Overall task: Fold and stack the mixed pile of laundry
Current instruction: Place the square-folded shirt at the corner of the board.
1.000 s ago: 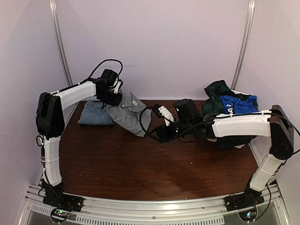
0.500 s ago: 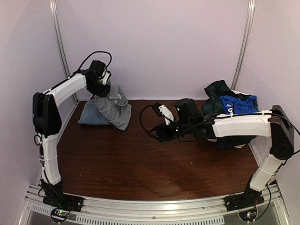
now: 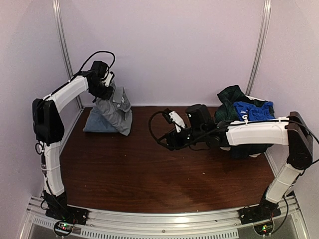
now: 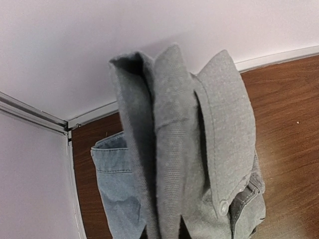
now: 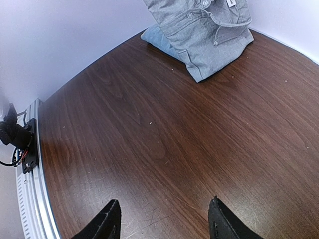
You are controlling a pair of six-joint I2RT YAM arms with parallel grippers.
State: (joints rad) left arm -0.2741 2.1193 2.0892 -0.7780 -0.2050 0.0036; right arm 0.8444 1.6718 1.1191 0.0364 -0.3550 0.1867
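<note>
The mixed laundry pile (image 3: 243, 110), dark plaid with a bright blue piece on top, is heaped at the back right of the table. A folded grey shirt (image 3: 117, 112) hangs from my left gripper (image 3: 105, 91), which is shut on its top edge. The shirt's lower end hangs past the right edge of the folded blue-grey denim stack (image 3: 95, 124) at the back left. In the left wrist view the grey shirt (image 4: 199, 149) fills the middle of the frame and hides the fingers, with the denim stack (image 4: 115, 185) behind it. My right gripper (image 3: 168, 141) hovers open over bare wood mid-table, holding nothing (image 5: 164, 219).
The brown wooden table (image 3: 149, 174) has walls close behind and on both sides. A metal rail (image 3: 164, 221) runs along the near edge. The right wrist view shows the grey shirt (image 5: 209, 30) far across the tabletop (image 5: 149, 139).
My left gripper has risen and swung left and back, carrying the grey shirt farther over the denim stack. The right arm has not moved.
</note>
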